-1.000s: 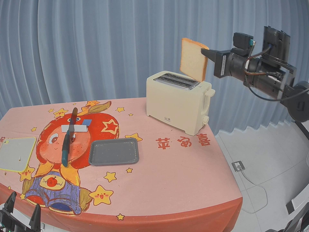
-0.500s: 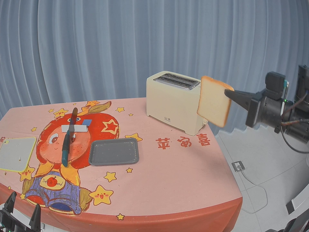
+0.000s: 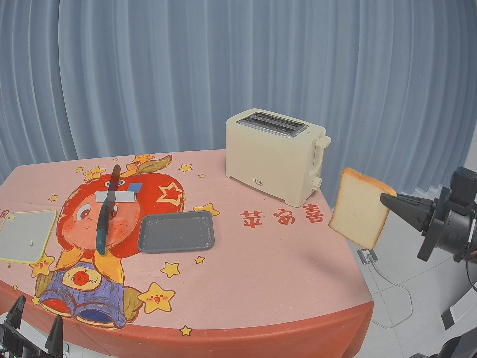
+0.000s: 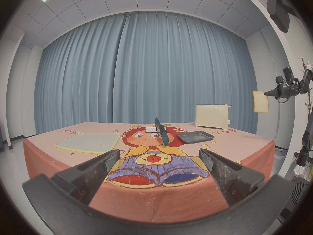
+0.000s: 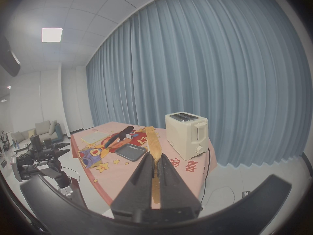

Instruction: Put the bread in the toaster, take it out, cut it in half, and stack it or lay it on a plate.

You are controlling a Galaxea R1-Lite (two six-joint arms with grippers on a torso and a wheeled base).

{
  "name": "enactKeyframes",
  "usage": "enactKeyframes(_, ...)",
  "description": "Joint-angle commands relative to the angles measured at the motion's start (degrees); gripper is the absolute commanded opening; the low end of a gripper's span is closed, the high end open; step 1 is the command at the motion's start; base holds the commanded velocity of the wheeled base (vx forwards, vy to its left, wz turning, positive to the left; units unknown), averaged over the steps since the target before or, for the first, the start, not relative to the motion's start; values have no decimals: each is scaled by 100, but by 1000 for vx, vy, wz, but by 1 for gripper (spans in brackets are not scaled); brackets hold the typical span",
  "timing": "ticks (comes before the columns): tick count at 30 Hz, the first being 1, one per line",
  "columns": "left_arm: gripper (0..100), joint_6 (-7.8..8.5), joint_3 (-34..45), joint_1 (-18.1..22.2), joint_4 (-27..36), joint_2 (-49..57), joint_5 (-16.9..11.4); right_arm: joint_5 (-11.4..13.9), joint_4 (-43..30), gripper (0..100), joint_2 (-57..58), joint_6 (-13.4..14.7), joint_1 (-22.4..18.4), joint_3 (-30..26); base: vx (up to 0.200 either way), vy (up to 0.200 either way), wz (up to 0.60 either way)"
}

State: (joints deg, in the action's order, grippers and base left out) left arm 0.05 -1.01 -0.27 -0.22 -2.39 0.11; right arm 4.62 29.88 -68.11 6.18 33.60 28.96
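One pink table (image 3: 278,284) fills the lower half of the head view, and your work spots are spread along it, one for each step. At upper centre-right stands the toaster (image 3: 273,155), slots up with nothing poking out.

At the left edge the cutting board (image 3: 25,234) lies flat, probably where the halving is meant to happen. In the middle the grey tray (image 3: 176,232) serves as the plate.

The bread (image 3: 358,215) hangs at right-centre, past the table's right edge and over the floor, below and to the right of the toaster. Your right gripper (image 3: 387,199) is clamped on its upper corner, holding the slice on edge. That suits a toaster slot, but you would have to lay it flat for the board. I cannot tell whether it is toasted.

Left of the tray, the knife (image 3: 105,215) rests across a small white block (image 3: 115,198), which likely props it up for an easier grab. Your left gripper (image 4: 158,153) sits low at the bottom-left corner, fingers apart and holding nothing.

Between the slice and the board lie the tray and the knife, so I would carry the slice high across them.
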Motion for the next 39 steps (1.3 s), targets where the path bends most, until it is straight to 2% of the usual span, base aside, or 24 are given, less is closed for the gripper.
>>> enactKeyframes(1,100,-5,101,0,-4,-7,7,13,18,0,509,-56,130,-198,-200,0,0)
enactKeyframes(19,100,13,101,0,-4,-7,-2,13,27,0,720,-143,209,-523,-11,0,0)
enactKeyframes(22,100,21,101,0,-4,-7,15,13,18,0,711,-249,217,-594,0,0,0)
enactKeyframes(23,100,30,101,0,-4,-7,15,13,27,0,711,-425,209,-673,0,0,0)
enactKeyframes(27,100,-5,101,0,-4,-7,15,13,18,0,887,-627,200,-761,0,0,0)
enactKeyframes(39,100,-5,101,0,-4,-7,15,21,9,0,957,-741,209,-813,0,0,0)
